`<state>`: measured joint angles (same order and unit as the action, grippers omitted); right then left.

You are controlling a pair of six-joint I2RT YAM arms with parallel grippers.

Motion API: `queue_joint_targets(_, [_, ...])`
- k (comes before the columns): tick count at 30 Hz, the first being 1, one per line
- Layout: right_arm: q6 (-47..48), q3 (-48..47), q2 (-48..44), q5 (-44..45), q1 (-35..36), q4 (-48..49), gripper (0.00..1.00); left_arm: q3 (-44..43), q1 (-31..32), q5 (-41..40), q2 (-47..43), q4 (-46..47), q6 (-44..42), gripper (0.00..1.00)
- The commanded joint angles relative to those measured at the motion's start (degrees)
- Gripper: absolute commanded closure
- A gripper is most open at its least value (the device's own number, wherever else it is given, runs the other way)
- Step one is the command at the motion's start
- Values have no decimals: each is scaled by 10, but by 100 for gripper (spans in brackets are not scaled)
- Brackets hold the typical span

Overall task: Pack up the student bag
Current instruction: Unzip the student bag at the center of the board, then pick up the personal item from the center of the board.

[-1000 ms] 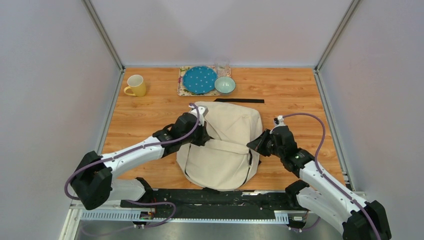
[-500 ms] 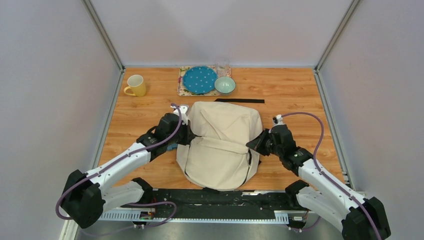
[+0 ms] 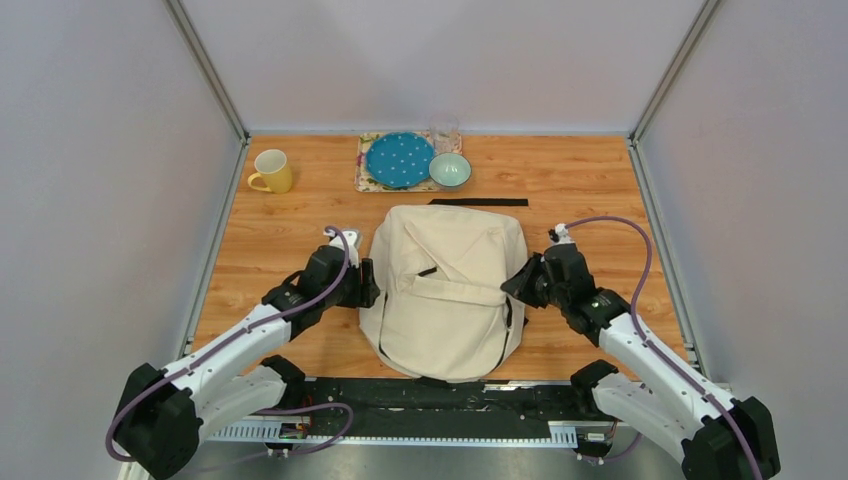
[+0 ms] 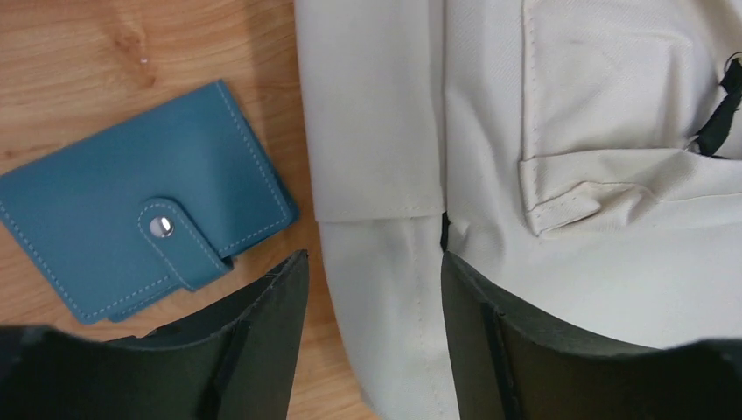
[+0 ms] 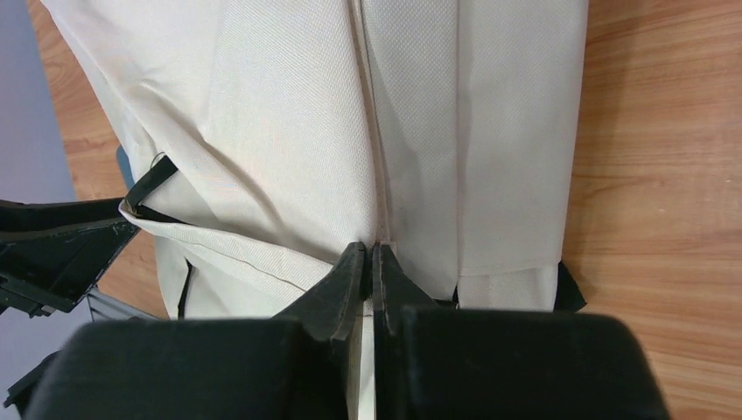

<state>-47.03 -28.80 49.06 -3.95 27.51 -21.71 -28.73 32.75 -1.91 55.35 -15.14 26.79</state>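
A yellow mug (image 3: 270, 170) stands far left on the tabletop (image 3: 600, 180). The left gripper (image 4: 372, 262) hangs released, jaws apart, over the left edge of the backpack (image 3: 445, 285). A blue snap wallet (image 4: 144, 234) lies just beside that edge. The cream backpack lies flat at mid-table between both arms. Behind it are a blue dotted plate (image 3: 399, 158), a bowl (image 3: 450, 169) and a black strip (image 3: 478, 202). The right gripper (image 5: 372, 254) is clenched, its tips against the backpack's right side seam; whether they pinch fabric I cannot tell.
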Motion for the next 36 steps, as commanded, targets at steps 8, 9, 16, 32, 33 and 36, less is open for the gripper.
queue_joint_targets(8, [40,-59,-64,60,-5,-105,49,49,-16,-108,-119,-75,31,19])
queue_joint_targets(9, [41,-61,-76,58,-5,-108,49,53,-29,-107,-125,-79,36,18])
queue_joint_targets(16, [41,-94,-84,37,-5,-132,48,90,-123,-49,-173,-88,49,18])
queue_joint_targets(32, [-18,-177,113,-2,129,28,48,118,-238,39,-195,-100,68,17])
queue_joint_targets(33, [-19,-184,130,-3,136,38,48,117,-243,44,-196,-100,67,17])
queue_joint_targets(36, [-34,-218,197,2,151,58,48,115,-262,57,-198,-102,64,17])
